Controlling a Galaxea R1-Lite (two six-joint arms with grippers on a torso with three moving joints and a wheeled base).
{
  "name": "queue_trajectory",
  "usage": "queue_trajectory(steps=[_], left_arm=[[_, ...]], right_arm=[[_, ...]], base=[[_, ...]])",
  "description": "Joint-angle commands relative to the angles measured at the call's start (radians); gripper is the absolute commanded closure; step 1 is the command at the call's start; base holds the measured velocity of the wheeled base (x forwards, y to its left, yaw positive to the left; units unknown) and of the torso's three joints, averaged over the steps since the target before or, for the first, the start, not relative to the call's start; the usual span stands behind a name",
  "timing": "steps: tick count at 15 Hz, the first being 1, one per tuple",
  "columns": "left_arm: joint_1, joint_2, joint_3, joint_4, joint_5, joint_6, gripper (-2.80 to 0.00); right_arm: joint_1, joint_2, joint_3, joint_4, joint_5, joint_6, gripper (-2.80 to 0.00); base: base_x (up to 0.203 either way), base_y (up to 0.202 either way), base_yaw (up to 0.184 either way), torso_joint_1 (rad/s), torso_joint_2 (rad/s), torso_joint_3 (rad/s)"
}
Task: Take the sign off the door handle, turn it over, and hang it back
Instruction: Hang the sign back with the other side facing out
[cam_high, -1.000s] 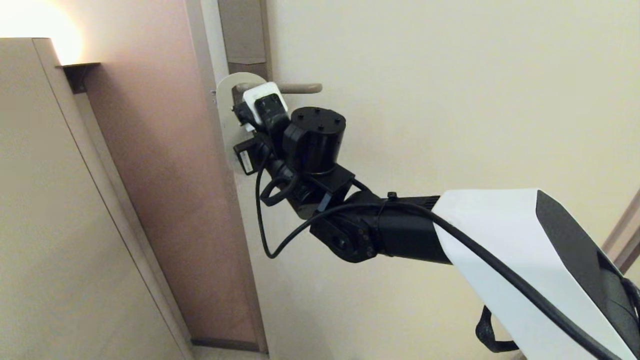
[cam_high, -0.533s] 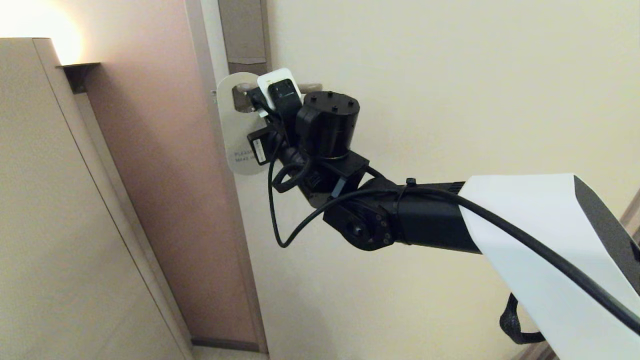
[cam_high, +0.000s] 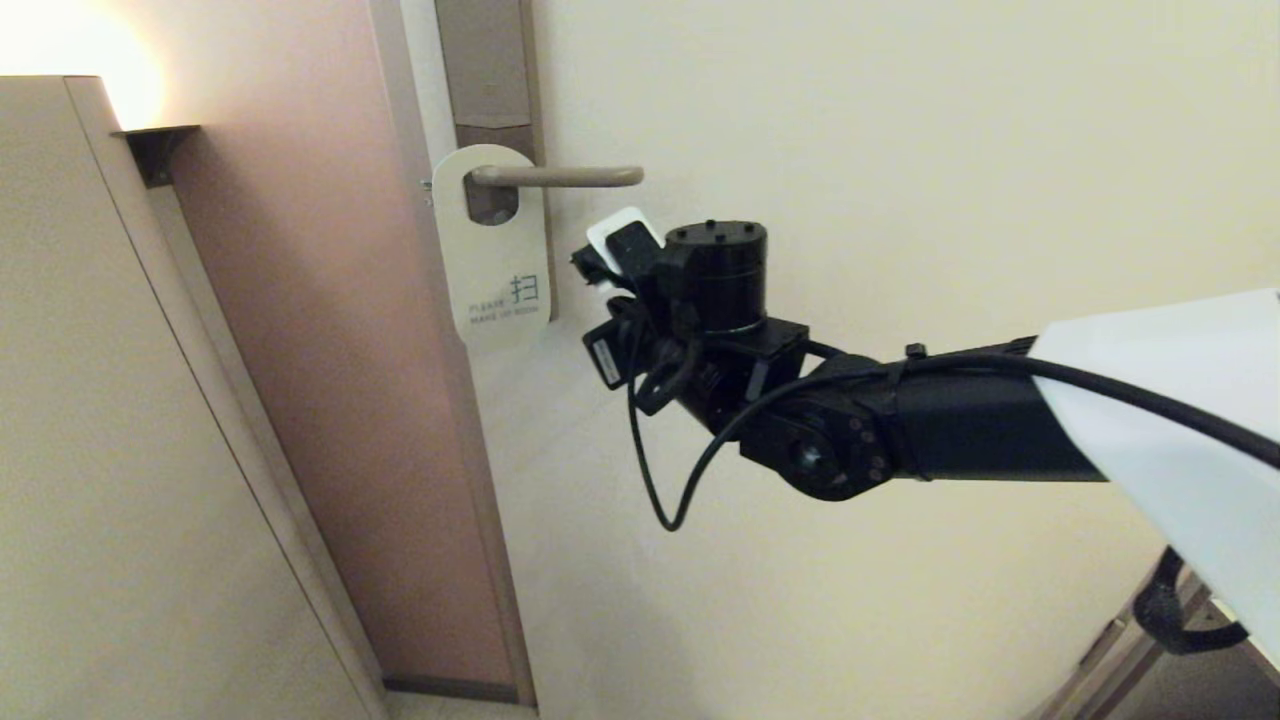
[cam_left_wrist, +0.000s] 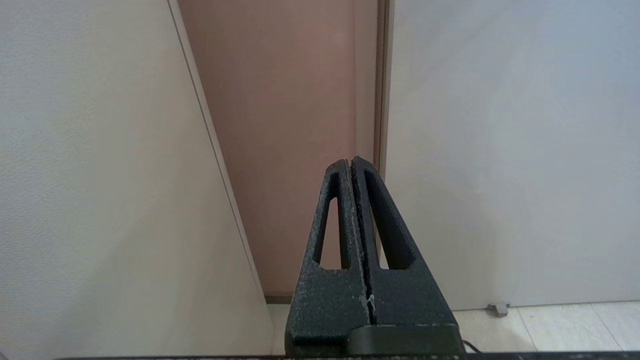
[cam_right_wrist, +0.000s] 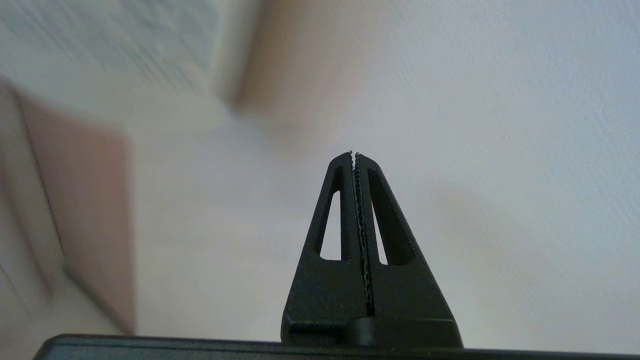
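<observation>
The sign (cam_high: 495, 270) hangs by its hole on the door handle (cam_high: 570, 177), white side out with a dark character near its lower end. The handle is a slim horizontal lever on a tall brown backplate (cam_high: 487, 60). My right arm's wrist (cam_high: 715, 290) is to the right of the sign and below the lever, apart from both. My right gripper (cam_right_wrist: 354, 155) is shut and empty, facing the pale door. My left gripper (cam_left_wrist: 350, 162) is shut and empty, parked low, pointing at the door's edge; it does not show in the head view.
The cream door (cam_high: 900, 150) fills the right. A pinkish-brown wall strip (cam_high: 330, 350) and a beige panel (cam_high: 100, 400) stand to the left of the door frame. A small door stop (cam_left_wrist: 496, 308) sits on the floor by the door.
My right arm has drawn back from the sign, moving right and down. The sign, half hidden behind the wrist before, now hangs free and in full view.
</observation>
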Motion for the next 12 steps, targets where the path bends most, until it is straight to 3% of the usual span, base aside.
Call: queue_trajectory(steps=[1,3,7,12], left_arm=[[0.0,0.001,0.0,0.0,0.0,0.0,0.0],[0.0,0.001,0.0,0.0,0.0,0.0,0.0],[0.0,0.001,0.0,0.0,0.0,0.0,0.0],[0.0,0.001,0.0,0.0,0.0,0.0,0.0]], right_arm=[[-0.03,-0.092,0.067,0.033,-0.005,-0.002,0.0],[-0.093,-0.181,0.146,0.099,-0.023,0.001,0.0],[-0.297,-0.375,0.314,0.211,-0.035,0.004,0.0],[-0.518,-0.568,0.384,0.267,-0.027,0.007,0.0]], base=[[0.0,0.0,0.0,0.0,0.0,0.0],[0.0,0.0,0.0,0.0,0.0,0.0],[0.0,0.0,0.0,0.0,0.0,0.0],[0.0,0.0,0.0,0.0,0.0,0.0]])
